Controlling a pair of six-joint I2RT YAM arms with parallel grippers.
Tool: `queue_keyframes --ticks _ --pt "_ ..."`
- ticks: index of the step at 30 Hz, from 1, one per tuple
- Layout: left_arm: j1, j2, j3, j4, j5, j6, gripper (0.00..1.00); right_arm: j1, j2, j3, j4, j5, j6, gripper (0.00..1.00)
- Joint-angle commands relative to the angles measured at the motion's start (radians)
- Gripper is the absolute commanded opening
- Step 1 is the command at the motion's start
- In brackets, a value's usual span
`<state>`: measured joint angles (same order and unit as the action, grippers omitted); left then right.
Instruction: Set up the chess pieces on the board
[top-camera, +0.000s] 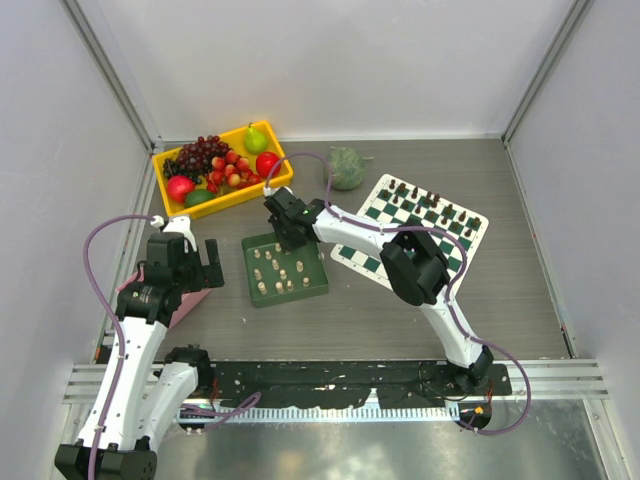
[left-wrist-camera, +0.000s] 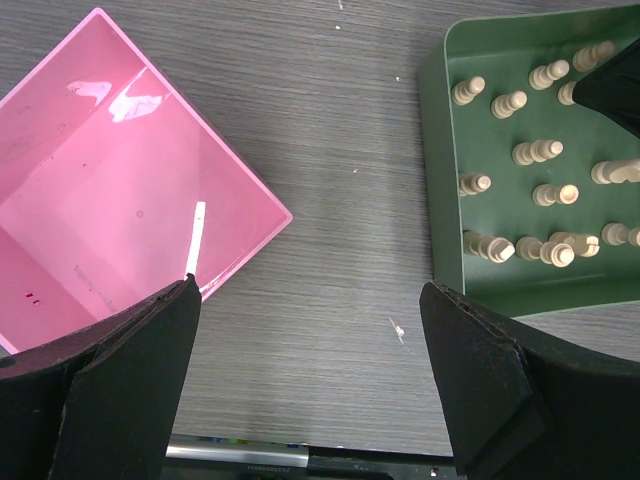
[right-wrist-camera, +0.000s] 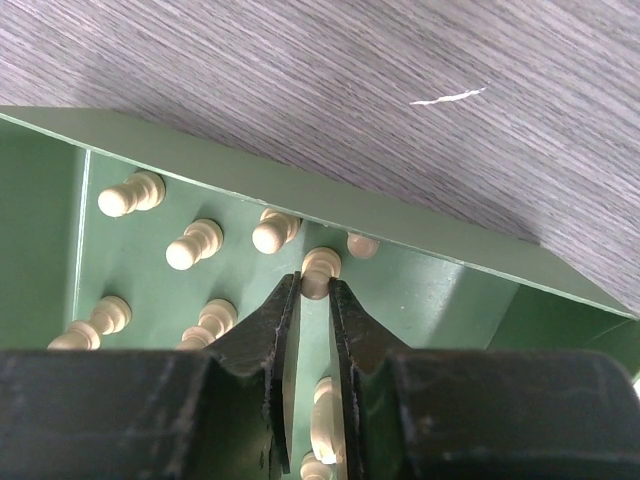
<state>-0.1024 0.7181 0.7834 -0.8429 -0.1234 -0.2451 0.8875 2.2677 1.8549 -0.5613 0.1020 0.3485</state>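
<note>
Over in the green tray (top-camera: 318, 280), right gripper (right-wrist-camera: 312, 285) is narrowed around a chess piece (right-wrist-camera: 320, 268) at its fingertips. Can't tell if it's truly clamped. Board (top-camera: 372, 262) lies just to the right.

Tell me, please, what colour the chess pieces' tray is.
The tray is green, clearest in the top external view.

Overhead and wrist cameras share the green tray (top-camera: 316, 280).

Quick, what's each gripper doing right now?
Left gripper: open, holding nothing.
Right gripper: closed on a cream chess piece in the green tray.
</note>
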Motion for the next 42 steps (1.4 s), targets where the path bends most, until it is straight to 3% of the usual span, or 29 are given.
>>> queue_keyframes --ticks 1,11,16,21,29,34,42 --pt "0.004 -0.003 0.031 0.01 -0.012 0.018 1.0 0.007 -0.054 0.018 0.008 0.007 -0.019 0.17" --pt "0.006 -0.008 0.03 0.01 -0.009 0.018 0.99 0.005 -0.191 -0.051 0.02 0.028 -0.016 0.16" --pt "0.006 -0.003 0.03 0.008 -0.007 0.017 1.0 0.005 -0.337 -0.141 0.026 0.083 -0.013 0.16" --pt "0.004 -0.002 0.03 0.008 -0.004 0.017 1.0 -0.036 -0.569 -0.376 0.09 0.151 0.029 0.16" --pt "0.006 0.001 0.027 0.011 0.002 0.013 1.0 -0.24 -0.839 -0.746 0.121 0.162 0.096 0.16" --pt "0.006 0.007 0.03 0.011 0.005 0.013 1.0 -0.335 -0.896 -0.91 0.144 0.151 0.106 0.16" --pt "0.006 0.007 0.028 0.008 0.004 0.012 1.0 -0.372 -0.852 -0.981 0.209 0.153 0.115 0.16"
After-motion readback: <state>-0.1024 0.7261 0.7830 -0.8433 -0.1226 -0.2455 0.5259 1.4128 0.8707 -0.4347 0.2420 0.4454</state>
